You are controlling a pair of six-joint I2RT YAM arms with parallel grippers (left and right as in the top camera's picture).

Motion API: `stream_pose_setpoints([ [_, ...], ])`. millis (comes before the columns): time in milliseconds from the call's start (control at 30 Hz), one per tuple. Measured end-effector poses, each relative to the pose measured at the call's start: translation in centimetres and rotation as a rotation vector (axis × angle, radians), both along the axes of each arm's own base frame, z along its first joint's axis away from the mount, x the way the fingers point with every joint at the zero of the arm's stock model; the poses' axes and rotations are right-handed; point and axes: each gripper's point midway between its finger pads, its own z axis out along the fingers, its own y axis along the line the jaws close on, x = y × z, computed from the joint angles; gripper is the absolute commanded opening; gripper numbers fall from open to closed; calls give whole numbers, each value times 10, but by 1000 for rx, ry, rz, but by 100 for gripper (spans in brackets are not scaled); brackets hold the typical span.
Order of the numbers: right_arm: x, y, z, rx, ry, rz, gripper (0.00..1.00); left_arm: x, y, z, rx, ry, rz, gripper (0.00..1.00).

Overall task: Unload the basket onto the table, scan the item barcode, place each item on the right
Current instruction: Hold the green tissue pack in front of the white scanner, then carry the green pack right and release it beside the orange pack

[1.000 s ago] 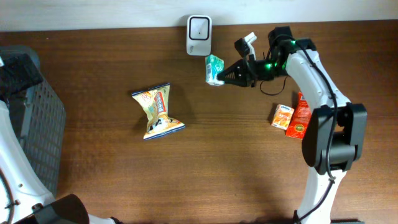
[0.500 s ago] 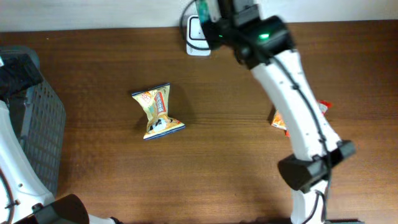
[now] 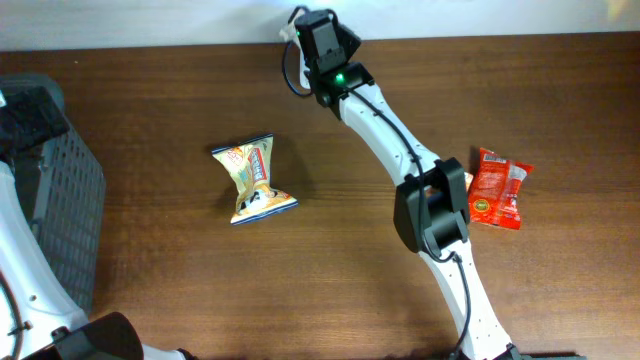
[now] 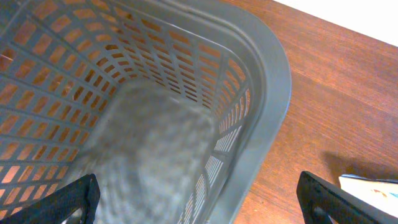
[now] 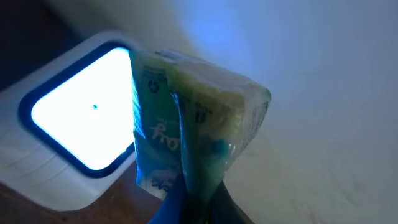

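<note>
One green packet [image 5: 193, 124] is your item. In the right wrist view it stands on edge in the middle of the frame, pinched from below by the right tool [image 5: 189, 202], whose jaws are closed tight on its bottom edge. Just left of it sits the scanner [image 5: 37, 155], its window glowing bright white, and the packet's left face overlaps the window's right edge. You cannot tell from here whether packet and scanner touch. No barcode is readable on the side facing the camera, which shows only blurred print under a blue cast.

From overhead, the right arm stretches from the bottom of the frame up to the top centre. The tool sits at the far edge of the tabletop [image 3: 150, 290], and its dark body hides both packet and scanner.

Further out, a yellow snack bag [image 3: 253, 180] lies left of centre, well apart from the arm. A red packet [image 3: 497, 188] lies flat at the right, just beside the arm's elbow.

Over on your left, the left tool [image 4: 199, 186] hangs above the grey basket [image 4: 273, 93]. Its fingers are spread wide at the bottom corners of the wrist view with nothing between them. The basket sits at the left edge of the overhead frame.
</note>
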Motion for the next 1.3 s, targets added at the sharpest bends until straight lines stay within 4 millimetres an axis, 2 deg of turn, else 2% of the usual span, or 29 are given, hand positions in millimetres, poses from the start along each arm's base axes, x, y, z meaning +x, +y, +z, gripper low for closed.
stream_pose_setpoints([
  [67,0,1,-7,-30,16,21,4,0,0,0,0,0,0,99],
  [700,1,1,-7,-61,23,45,4,0,0,0,0,0,0,99],
  [767,-2,1,-12,-38,51,49,4,0,0,0,0,0,0,99],
  [867,-17,2,-26,51,163,68,4,0,0,0,0,0,0,99],
  [933,-37,0,-23,132,259,72,4,0,0,0,0,0,0,99],
  [967,-47,1,-13,196,292,73,4,0,0,0,0,0,0,99],
  [1033,-80,0,23,355,377,62,4,0,0,0,0,0,0,99],
  [1067,-94,-2,39,411,408,54,10,0,0,0,1,-1,0,99],
  [1133,-134,-13,84,550,478,32,9,0,0,0,0,0,0,99],
  [1167,-156,-23,103,604,518,13,5,0,0,0,0,0,0,99],
  [1233,-200,-53,132,681,600,-64,4,0,0,0,0,0,0,99],
  [1300,-224,-80,135,699,665,-156,4,0,0,0,0,0,0,99],
])
